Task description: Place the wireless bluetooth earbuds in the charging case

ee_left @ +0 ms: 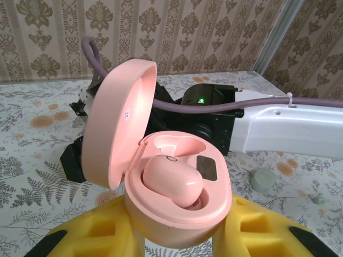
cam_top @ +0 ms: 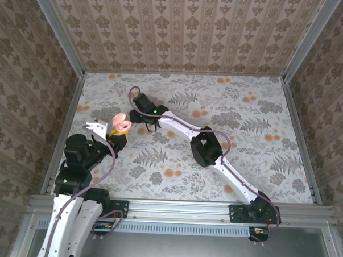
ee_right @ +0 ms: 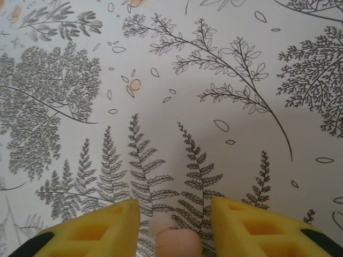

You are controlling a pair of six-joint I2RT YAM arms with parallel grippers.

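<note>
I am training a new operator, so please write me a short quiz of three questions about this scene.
1. True or false: the lid of the pink case is shut.
2. What lies between the fingers of the right pincer? A: an earbud. B: a cable. C: a coin.
3. How many earbuds sit in the case?
Key: 1 false, it stands open. 2 A. 3 one seated earbud.

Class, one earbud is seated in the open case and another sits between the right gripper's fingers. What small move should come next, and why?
Probably close the right gripper on the earbud, so that it can then be carried to the case. The left gripper holds the case, lid open, with one earbud seated; the second earbud sits between the right fingers, which are still open around it.
</note>
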